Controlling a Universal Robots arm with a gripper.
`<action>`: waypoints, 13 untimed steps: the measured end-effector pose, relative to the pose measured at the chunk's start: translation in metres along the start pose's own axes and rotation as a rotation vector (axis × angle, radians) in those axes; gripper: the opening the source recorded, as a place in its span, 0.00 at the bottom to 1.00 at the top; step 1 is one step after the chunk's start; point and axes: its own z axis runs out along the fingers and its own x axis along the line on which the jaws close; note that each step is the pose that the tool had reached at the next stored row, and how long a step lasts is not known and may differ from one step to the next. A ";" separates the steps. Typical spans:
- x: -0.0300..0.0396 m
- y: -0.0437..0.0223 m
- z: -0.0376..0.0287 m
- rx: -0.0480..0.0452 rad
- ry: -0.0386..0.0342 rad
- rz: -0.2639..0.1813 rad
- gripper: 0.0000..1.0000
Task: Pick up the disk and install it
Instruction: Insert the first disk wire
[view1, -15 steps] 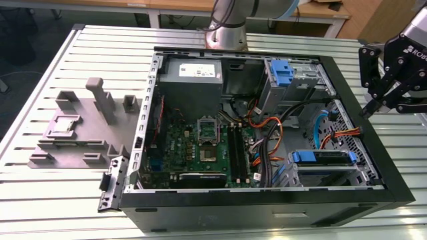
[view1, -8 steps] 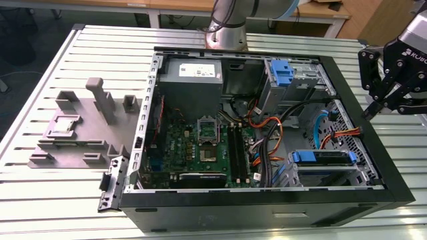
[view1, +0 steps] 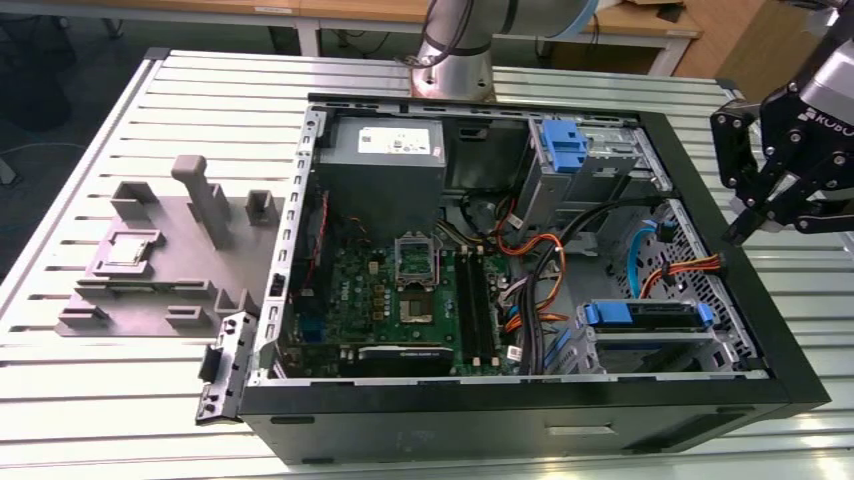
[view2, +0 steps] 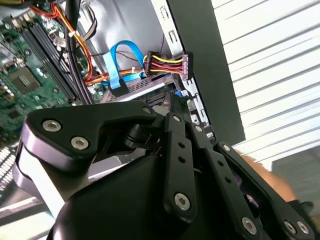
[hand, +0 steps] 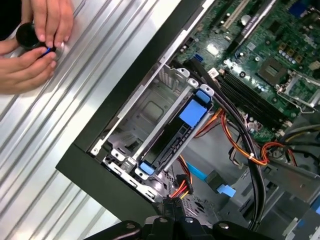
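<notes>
exterior view: an open computer case (view1: 534, 405) lies on a slatted table (view1: 120, 400); the gripper (view1: 738, 232) hangs at the exterior view's upper right, outside the case wall and above it, its fingers seemingly pressed together on nothing; the disk (view1: 647, 316), framed in blue, sits in the drive cage (view1: 661, 350) at the exterior view's lower right, well apart from the gripper; a cable bundle (view1: 541, 265) runs between the cage and the motherboard (view1: 400, 290).

second wrist view: the gripper (view2: 172, 100) points toward the cage's end, where a loose power connector (view2: 167, 65) and a blue data cable (view2: 117, 62) lie just beside the bay.

first wrist view: the disk (hand: 185, 122) sits in the cage near the case's corner; a person's hands (hand: 25, 70) hold a small dark object (hand: 27, 34) over the table outside the case.

judgement: the step in hand looks like the approach to the disk; it would go best with the fingers spread before any descent, a square line on the disk's long sides, and a path clear of the cables, the cage wall and the hands.
</notes>
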 end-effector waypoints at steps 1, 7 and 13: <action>0.0000 0.0000 0.0002 0.0005 -0.0001 -0.014 0.10; -0.0006 -0.0023 0.0015 0.0021 -0.0010 -0.047 0.10; -0.0035 -0.0079 0.0027 0.0024 -0.0008 -0.053 0.10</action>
